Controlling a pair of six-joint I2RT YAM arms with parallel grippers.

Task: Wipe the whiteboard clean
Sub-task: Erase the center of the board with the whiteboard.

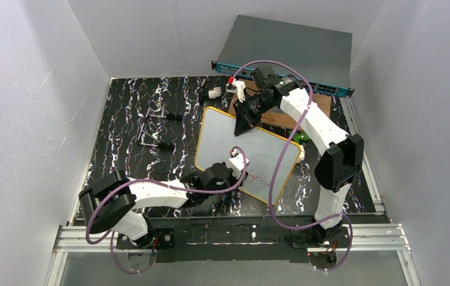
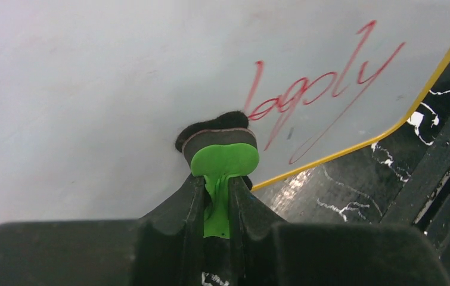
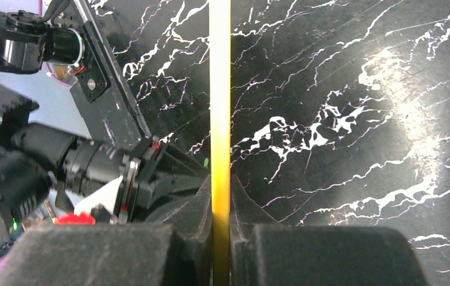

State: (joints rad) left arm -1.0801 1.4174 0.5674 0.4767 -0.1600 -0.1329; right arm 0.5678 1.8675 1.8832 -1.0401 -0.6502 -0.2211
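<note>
The whiteboard, white with a yellow rim, lies tilted on the black marbled table. Red handwriting sits near its front corner and shows large in the left wrist view. My left gripper is shut on a green eraser, whose black felt pad presses on the board just left of the writing. My right gripper is shut on the board's far edge, where the yellow rim runs edge-on between its fingers.
A grey network switch stands at the back, with a brown wooden board in front of it. A small green object lies right of the whiteboard. Small white parts and black-tipped rods lie to the left.
</note>
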